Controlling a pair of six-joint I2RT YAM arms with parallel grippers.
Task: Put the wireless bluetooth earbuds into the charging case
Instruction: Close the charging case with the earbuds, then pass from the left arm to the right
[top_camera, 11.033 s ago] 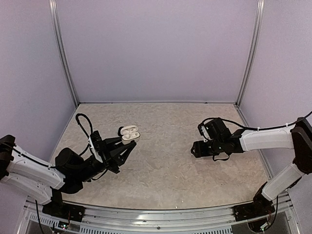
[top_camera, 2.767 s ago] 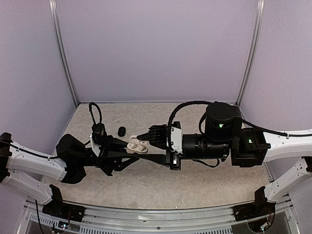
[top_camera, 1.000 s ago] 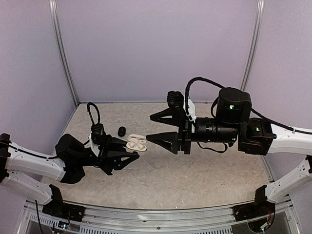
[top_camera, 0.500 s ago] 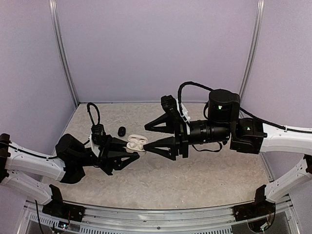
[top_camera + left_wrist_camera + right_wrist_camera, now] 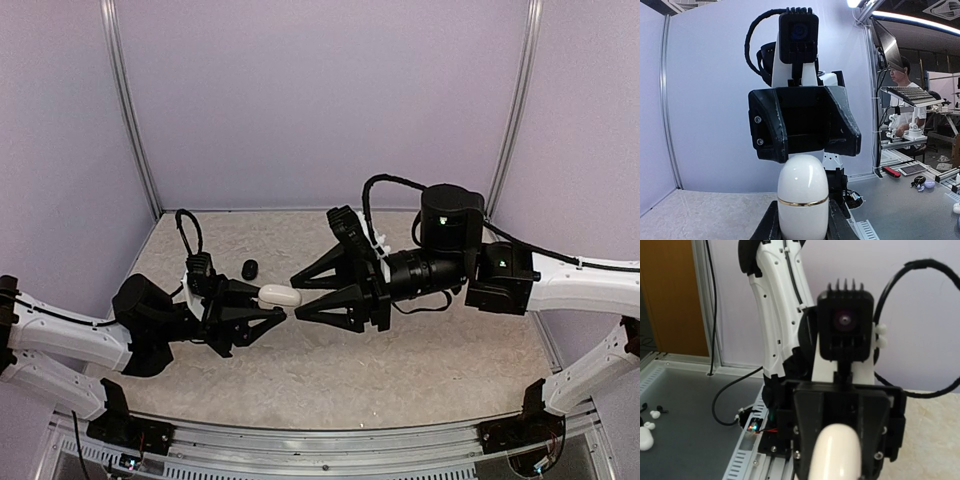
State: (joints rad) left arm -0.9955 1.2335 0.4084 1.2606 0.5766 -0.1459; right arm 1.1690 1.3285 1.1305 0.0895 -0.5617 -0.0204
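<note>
Top external: closed charging case (image 5: 280, 296) clamped in left gripper (image 5: 275, 301); right gripper (image 5: 295, 301) splayed wide just beside case, jaws either side of its end.

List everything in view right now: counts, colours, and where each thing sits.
charging case: one, white with a thin gold seam band, lid closed, gripped at one end by the left gripper, other end toward the right gripper.
small black object: one, black, on the table beyond the left gripper; too small to identify.
table: one, beige, speckled.
person: one, at a bench outside the cell, seen in the left wrist view.
left gripper: one, black, shut on the charging case.
right gripper: one, black, open, fingertips either side of the case's free end.
</note>
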